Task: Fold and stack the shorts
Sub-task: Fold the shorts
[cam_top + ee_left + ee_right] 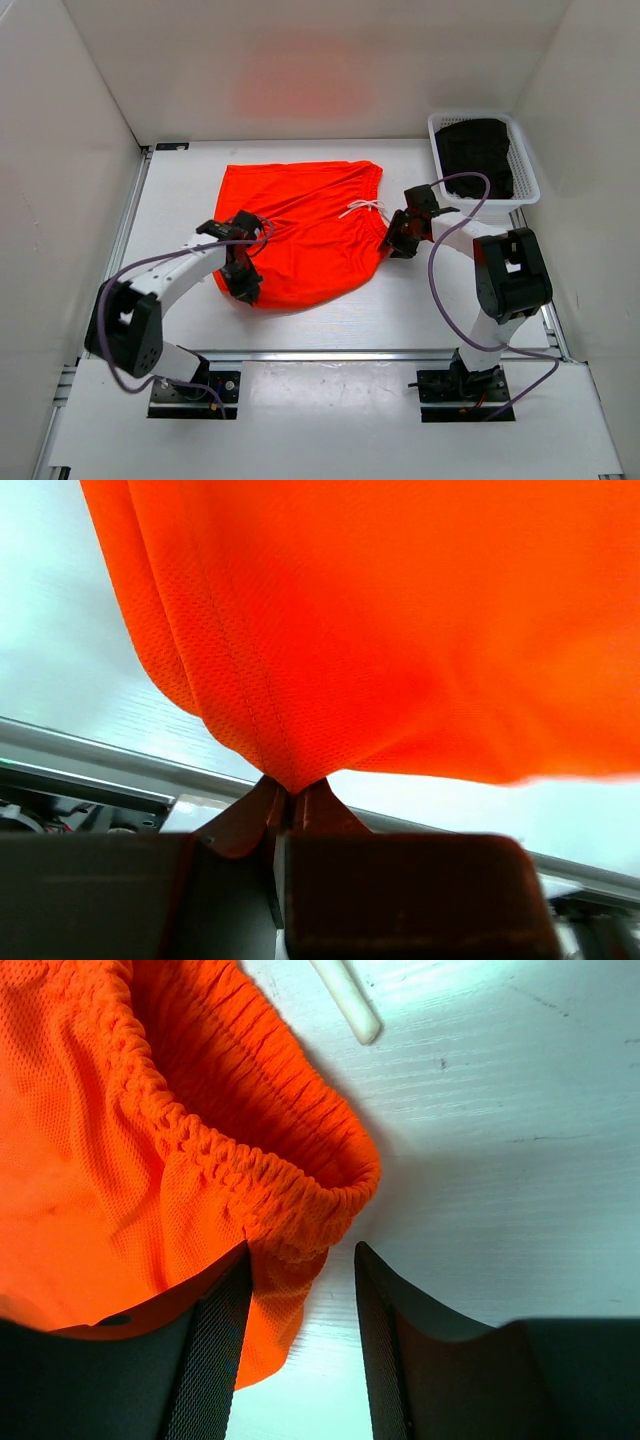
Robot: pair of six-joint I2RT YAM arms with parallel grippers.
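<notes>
My left claw [244, 288] sits on the near left corner of the shorts [305, 235], and the orange cloth spreads flat away from it, beyond and to its right. My right claw [395, 243] is at the waistband end, with the white drawstring [362, 208] just beyond it on its left. Further off, beyond it on its right, a white basket [527, 170] holds dark cloth [478, 155].

Orange-red mesh shorts [310, 240], white drawstring [361, 208]

No text or number is legible on the shorts [300, 235], possibly for want of sharpness.
</notes>
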